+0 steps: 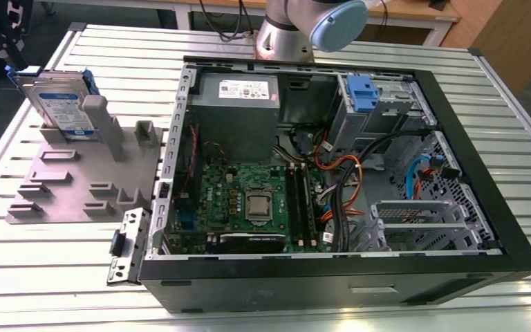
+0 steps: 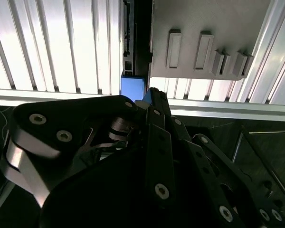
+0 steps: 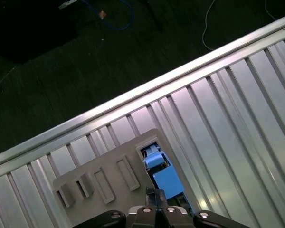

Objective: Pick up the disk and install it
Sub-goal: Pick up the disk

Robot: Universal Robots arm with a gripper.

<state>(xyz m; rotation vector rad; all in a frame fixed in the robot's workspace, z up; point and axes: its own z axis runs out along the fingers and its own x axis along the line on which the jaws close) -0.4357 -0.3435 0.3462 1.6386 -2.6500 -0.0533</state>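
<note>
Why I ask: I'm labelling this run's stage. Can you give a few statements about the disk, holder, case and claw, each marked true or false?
1. The disk stands upright in the grey holder. True.
2. The case lies open, its board showing. True.
3. The disk is already inside the case. False: it is in the holder, outside the case.
4. The holder sits on the exterior view's right of the case. False: it is on that view's left.
5. In the first wrist view the claw is close to the disk's blue end. True.
</note>
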